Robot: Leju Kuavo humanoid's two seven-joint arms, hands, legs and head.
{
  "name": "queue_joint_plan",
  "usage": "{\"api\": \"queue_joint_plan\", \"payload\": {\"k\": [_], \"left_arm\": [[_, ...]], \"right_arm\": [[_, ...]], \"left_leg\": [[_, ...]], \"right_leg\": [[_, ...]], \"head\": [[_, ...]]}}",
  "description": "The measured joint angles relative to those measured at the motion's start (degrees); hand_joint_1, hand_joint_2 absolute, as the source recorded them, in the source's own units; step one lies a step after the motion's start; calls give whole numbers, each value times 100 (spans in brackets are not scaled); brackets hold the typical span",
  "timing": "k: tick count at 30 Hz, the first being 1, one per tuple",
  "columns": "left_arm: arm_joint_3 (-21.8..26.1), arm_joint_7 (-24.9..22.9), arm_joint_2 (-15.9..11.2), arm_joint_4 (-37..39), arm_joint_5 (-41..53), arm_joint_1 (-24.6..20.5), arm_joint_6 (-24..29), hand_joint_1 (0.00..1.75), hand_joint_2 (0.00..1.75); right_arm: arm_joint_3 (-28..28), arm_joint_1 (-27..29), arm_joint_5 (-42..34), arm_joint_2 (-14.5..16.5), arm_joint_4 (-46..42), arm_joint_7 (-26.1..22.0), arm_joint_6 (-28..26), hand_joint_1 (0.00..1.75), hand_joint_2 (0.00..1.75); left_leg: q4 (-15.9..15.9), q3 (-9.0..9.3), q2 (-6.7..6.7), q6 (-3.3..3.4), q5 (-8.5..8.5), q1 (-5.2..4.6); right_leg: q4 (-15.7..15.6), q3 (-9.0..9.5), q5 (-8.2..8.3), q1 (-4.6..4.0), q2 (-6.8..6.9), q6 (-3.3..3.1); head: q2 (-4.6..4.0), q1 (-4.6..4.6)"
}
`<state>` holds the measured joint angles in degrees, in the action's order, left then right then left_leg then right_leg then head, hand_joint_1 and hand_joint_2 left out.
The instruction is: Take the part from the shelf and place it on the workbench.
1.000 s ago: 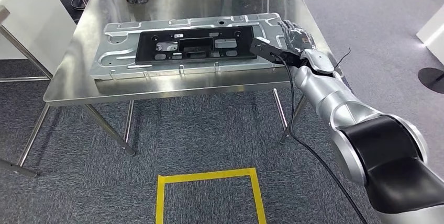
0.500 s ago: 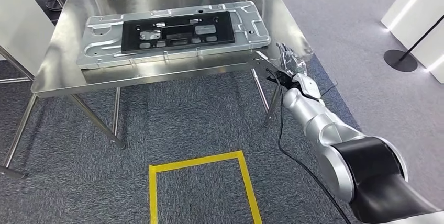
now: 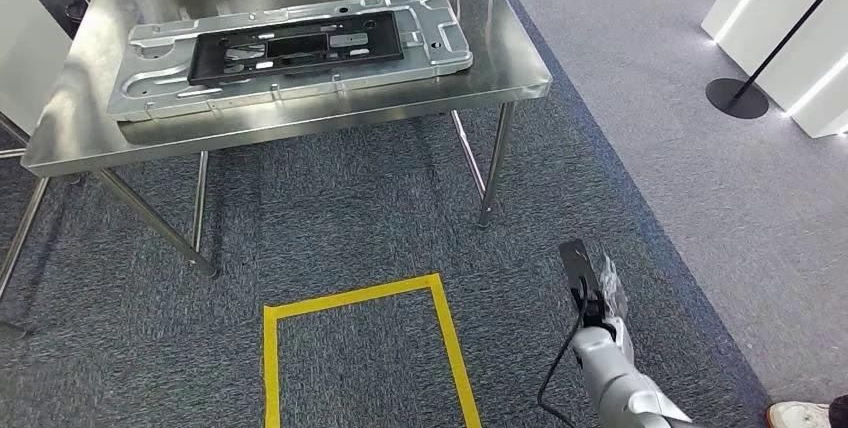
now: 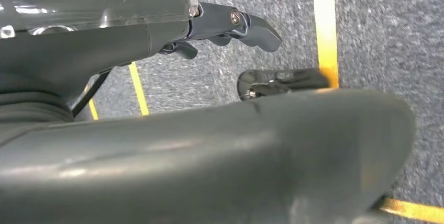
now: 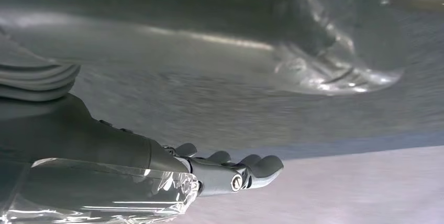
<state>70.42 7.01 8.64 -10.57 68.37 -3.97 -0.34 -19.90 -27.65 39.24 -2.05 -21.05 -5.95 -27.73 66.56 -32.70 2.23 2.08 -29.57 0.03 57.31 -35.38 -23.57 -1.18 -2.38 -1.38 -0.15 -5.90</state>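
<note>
Currently we're seeing one grey stamped-metal panel with black insert [image 3: 290, 53] lying on one steel workbench [image 3: 500, 63]; no legible writing; right hand [image 3: 600, 293] and left hand [image 4: 230, 25] both released, grasping nothing.

My right robot hand [image 3: 598, 288] hangs low over the carpet, well apart from the tabletop [image 3: 500, 53], with open floor between. The tabletop's near leg [image 3: 492, 163] stands in that stretch. A metal panel [image 3: 290, 48] covers part of the tabletop, leaving a bare strip along its near edge and right end.
</note>
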Motion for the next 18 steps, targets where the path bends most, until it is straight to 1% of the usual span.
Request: {"api": "queue_joint_plan", "payload": {"k": [1, 2, 3, 4, 5, 6, 7, 8, 9, 10, 11, 12, 13, 14, 15, 16, 17, 18], "left_arm": [[-1, 23, -14, -2, -1, -38, 0, 0, 0], [-2, 45, -28, -3, -2, -78, 0, 0, 0], [-3, 62, -41, -5, -3, -111, -1, 0, 0], [-4, 73, -46, -7, -1, -133, -1, 0, 0], [-7, 78, -47, -7, 6, -142, -1, 0, 0], [-10, 77, -49, -8, 18, -147, -2, 0, 0], [-13, 75, -51, -10, 31, -155, -1, 0, 0], [-16, 71, -53, -10, 45, -163, -1, 0, 0], [-19, 63, -55, -11, 57, -170, -1, 0, 0], [-22, 53, -53, -12, 69, -171, -2, 0, 0], [-27, 39, -48, -12, 87, -168, -5, 0, 0], [-35, 25, -41, -12, 105, -166, -7, 0, 0], [-45, 11, -35, -12, 121, -166, -9, 0, 0], [-56, -4, -32, -12, 134, -169, -9, 0, 0], [-67, -16, -32, -13, 144, -178, -8, 0, 0], [-79, -26, -30, -15, 155, -189, -5, 0, 0], [-95, -37, -28, -16, 166, -200, -3, 0, 0], [-110, -43, -21, -18, 179, -214, 1, 0, 0]], "right_arm": [[-171, 208, -68, 0, -23, -56, 14, 0, 0], [-323, 414, -147, -4, -32, -109, 31, 0, 0], [-459, 614, -244, -9, -36, -164, 69, 0, 0], [-583, 795, -360, -13, -39, -218, 140, 0, 0], [-708, 954, -505, -6, -38, -276, 241, 0, 0], [-848, 1100, -676, 24, -35, -344, 361, 0, 0], [-1001, 1234, -863, 71, -31, -418, 475, 0, 0], [-1164, 1360, -1055, 136, -23, -479, 580, 0, 0], [-1331, 1482, -1243, 207, -9, -510, 694, 0, 0], [-1489, 1591, -1417, 278, 13, -499, 829, 0, 0], [-1637, 1690, -1572, 351, 45, -460, 972, 0, 0], [-1777, 1781, -1706, 427, 82, -405, 1108, 0, 0], [-1907, 1857, -1807, 503, 116, -352, 1217, 0, 0], [-2025, 1919, -1878, 584, 143, -294, 1301, 0, 0], [-2125, 1964, -1930, 661, 166, -221, 1384, 0, 44], [-2201, 1994, -1971, 726, 193, -132, 1484, 0, 87], [-2259, 2019, -2008, 775, 227, -32, 1603, 0, 131], [-2296, 2040, -2025, 801, 277, 62, 1719, 0, 175]], "left_leg": [[-432, 277, 63, 80, 42, -54], [-740, 455, 101, 131, 49, -100], [-911, 532, 109, 160, 28, -135], [-993, 544, 47, 167, 60, -156], [-1097, 541, -33, 177, 123, -145], [-1205, 533, -89, 170, 203, -122], [-1310, 511, -134, 162, 299, -84], [-1389, 467, -170, 128, 399, -43], [-1403, 386, -203, 92, 486, -27], [-1399, 288, -238, 69, 565, -7], [-1381, 179, -261, 34, 637, 13], [-1351, 63, -277, 2, 705, 38], [-1306, -63, -288, -35, 766, 68], [-1241, -202, -301, -81, 820, 105], [-1157, -335, -317, -132, 868, 131], [-1058, -463, -337, -182, 906, 149], [-979, -551, -359, -231, 943, 155], [-921, -604, -388, -275, 985, 150]], "right_leg": [[-4, -14, 30, -13, 36, 2], [-11, -21, 60, -9, 91, 20], [-23, -27, 95, 9, 157, 46], [-44, -31, 137, 23, 220, 73], [-62, -41, 173, 26, 274, 96], [-62, -57, 147, 26, 290, 123], [4, -90, 13, 22, 280, 155], [172, -145, -231, 25, 260, 192], [447, -209, -553, 44, 233, 233], [800, -275, -847, 64, 225, 266], [1140, -316, -1009, 85, 226, 298], [1383, -307, -1017, 110, 226, 331], [1467, -229, -886, 137, 226, 367], [1350, -50, -704, 172, 216, 413], [1054, 229, -598, 222, 165, 467], [608, 581, -636, 267, 78, 506], [241, 867, -738, 290, -10, 489], [-16, 1059, -866, 303, -74, 446]], "head": [[0, 0], [0, 0], [0, 0], [0, 0], [0, 1], [0, 1], [0, 1], [0, 2], [0, 2], [0, 2], [0, 2], [0, 2], [0, 2], [0, 2], [0, 2], [0, 2], [0, 1], [0, -1]]}}
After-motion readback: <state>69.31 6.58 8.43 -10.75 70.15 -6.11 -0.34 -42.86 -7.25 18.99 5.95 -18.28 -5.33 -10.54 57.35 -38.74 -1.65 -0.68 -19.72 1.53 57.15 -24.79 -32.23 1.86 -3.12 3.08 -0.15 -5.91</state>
